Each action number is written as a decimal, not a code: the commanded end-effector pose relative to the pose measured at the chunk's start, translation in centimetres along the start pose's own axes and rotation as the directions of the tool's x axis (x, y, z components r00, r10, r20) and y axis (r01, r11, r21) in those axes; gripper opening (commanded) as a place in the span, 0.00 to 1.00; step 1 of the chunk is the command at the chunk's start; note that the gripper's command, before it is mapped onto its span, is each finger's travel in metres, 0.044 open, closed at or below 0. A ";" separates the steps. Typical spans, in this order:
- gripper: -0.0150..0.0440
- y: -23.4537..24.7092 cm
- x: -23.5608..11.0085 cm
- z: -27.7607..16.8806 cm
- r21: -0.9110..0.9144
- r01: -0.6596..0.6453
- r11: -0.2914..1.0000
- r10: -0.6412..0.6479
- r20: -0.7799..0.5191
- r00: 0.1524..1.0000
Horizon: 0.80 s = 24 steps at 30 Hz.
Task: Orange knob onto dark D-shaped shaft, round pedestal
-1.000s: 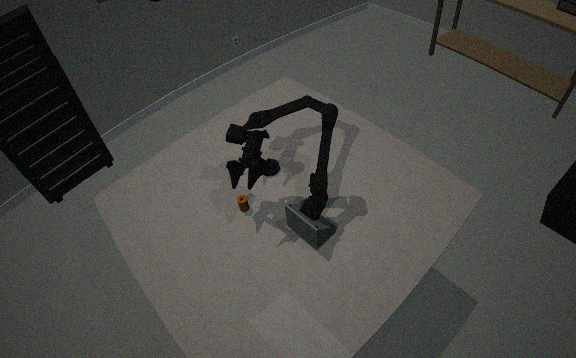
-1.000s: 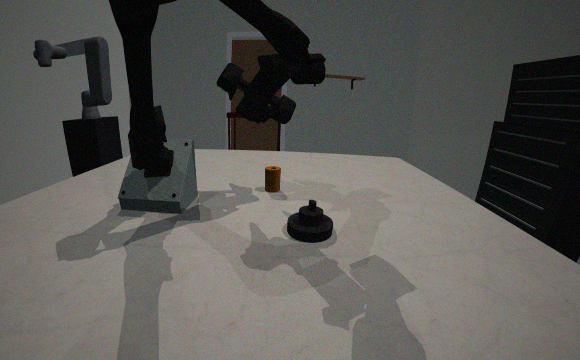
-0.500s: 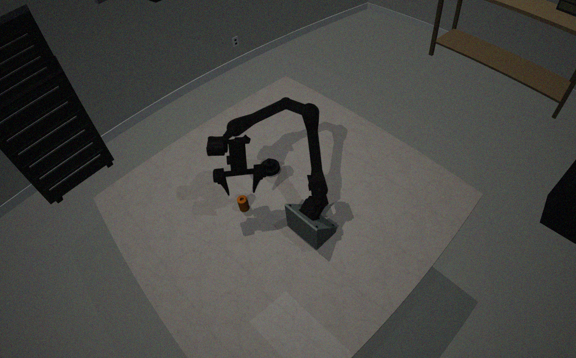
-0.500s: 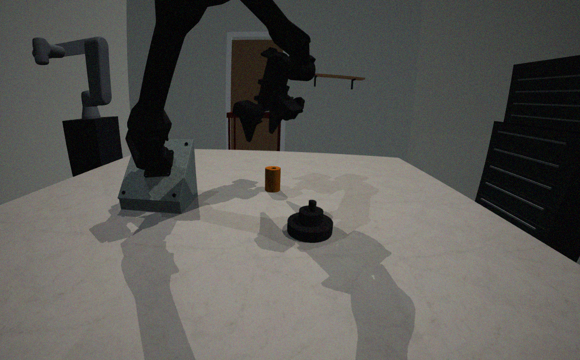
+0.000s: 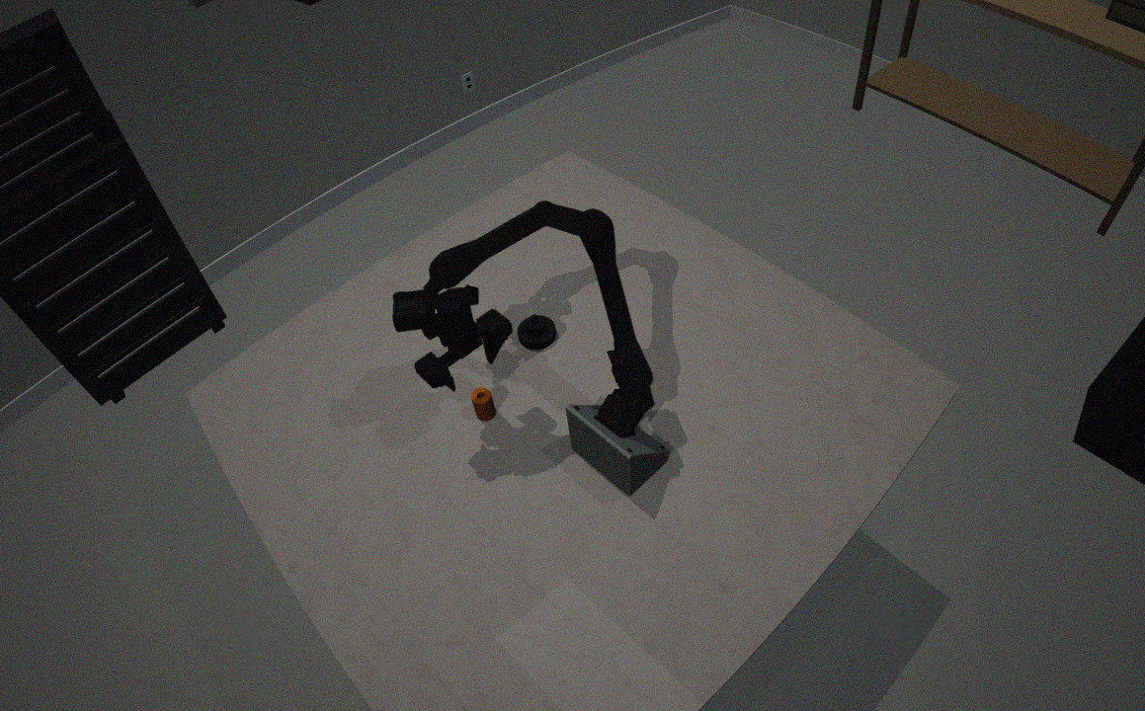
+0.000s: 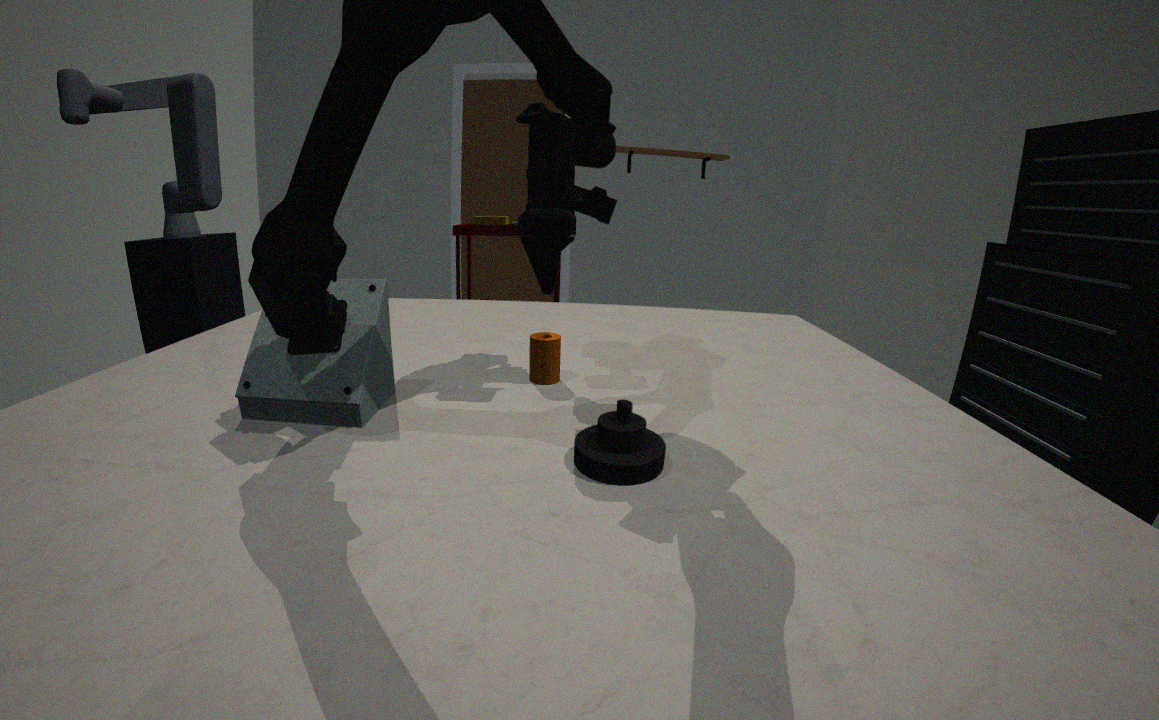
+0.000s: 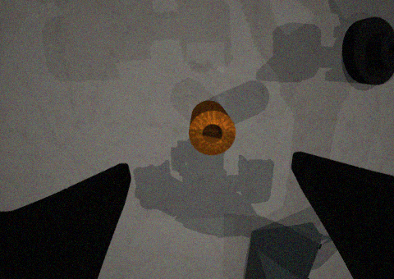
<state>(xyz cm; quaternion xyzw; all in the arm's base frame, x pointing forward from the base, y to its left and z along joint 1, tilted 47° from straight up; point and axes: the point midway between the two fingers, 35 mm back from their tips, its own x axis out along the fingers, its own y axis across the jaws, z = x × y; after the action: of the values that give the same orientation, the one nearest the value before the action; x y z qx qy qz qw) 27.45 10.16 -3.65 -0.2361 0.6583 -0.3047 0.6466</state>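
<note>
The orange knob (image 5: 484,408) (image 6: 544,362) (image 7: 212,147) stands upright on the table. In the wrist view its D-shaped hole shows, with the flat side toward the bottom of the picture, nearly level. My gripper (image 5: 471,374) (image 6: 548,289) (image 7: 212,166) is open and empty, above the knob and pointing down. In the wrist view the knob lies between the two fingers left to right, a little above the line of their tips. The dark round pedestal (image 5: 537,338) (image 6: 619,463) (image 7: 365,51) stands apart from the knob, its bare shaft (image 6: 623,410) upright. The shaft's flat side cannot be made out.
The arm's grey wedge-shaped base (image 5: 598,446) (image 6: 301,410) (image 7: 279,250) stands on the pale table top (image 5: 435,548) (image 6: 493,591). Arm shadows fall around the knob and pedestal. A black drawer cabinet (image 5: 72,211) (image 6: 1066,295) and another arm (image 6: 194,143) stand beyond the table.
</note>
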 end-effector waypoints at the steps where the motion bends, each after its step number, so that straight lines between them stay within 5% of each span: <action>1: 1.00 -0.2 3.0 -0.2 -0.013 0.017 1.000 -0.017 -0.010 1.000; 24: 1.00 -0.4 6.5 -0.1 -0.014 0.017 1.000 -0.017 -0.010 1.000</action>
<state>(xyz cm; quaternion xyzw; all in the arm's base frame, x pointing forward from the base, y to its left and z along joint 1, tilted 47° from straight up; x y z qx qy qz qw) 27.25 5.89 -7.42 -0.2382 0.6582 -0.3066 0.6450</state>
